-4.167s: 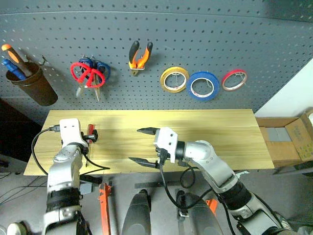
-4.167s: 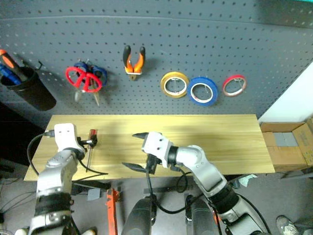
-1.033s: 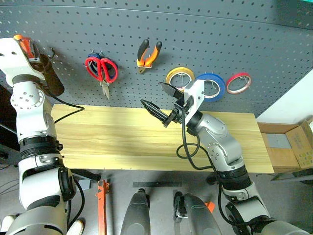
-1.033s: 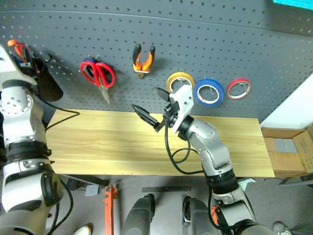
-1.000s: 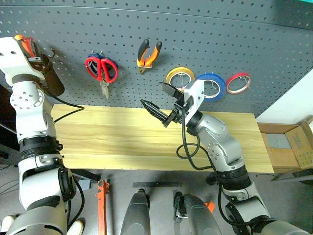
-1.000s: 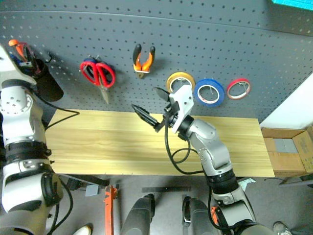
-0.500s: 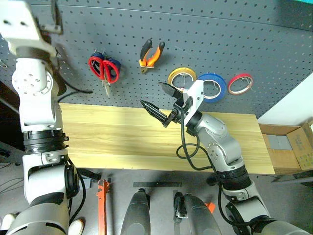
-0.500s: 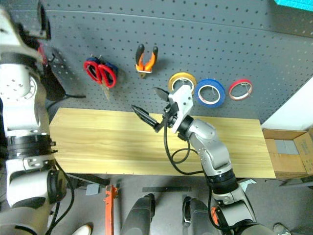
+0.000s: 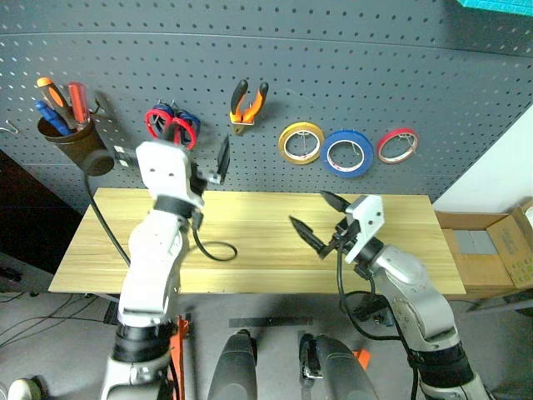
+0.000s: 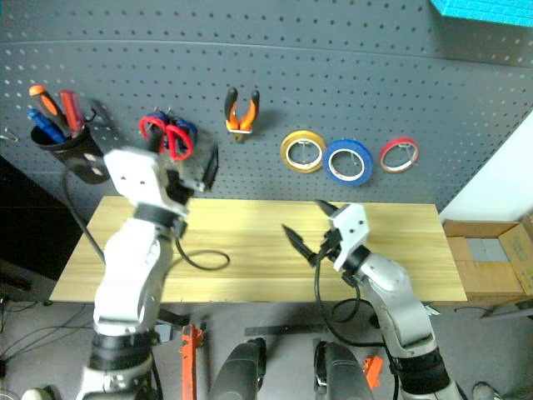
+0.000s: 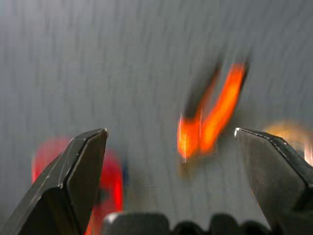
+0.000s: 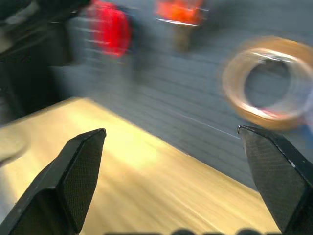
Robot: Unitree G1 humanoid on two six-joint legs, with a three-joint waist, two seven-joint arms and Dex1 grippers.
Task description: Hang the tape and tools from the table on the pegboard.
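Risk of left hand (image 9: pixel 212 162), released like right hand (image 9: pixel 321 218), knocking pliers (image 9: pixel 246 102) at one o'clock off pegboard (image 9: pixel 375 67).

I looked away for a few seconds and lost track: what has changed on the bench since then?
The red-handled screwdriver left the table and now stands in the cup. Both claws, left and right, are open and the left one has come up in front of the pegboard. Scissors, pliers and tape rolls hang unchanged.
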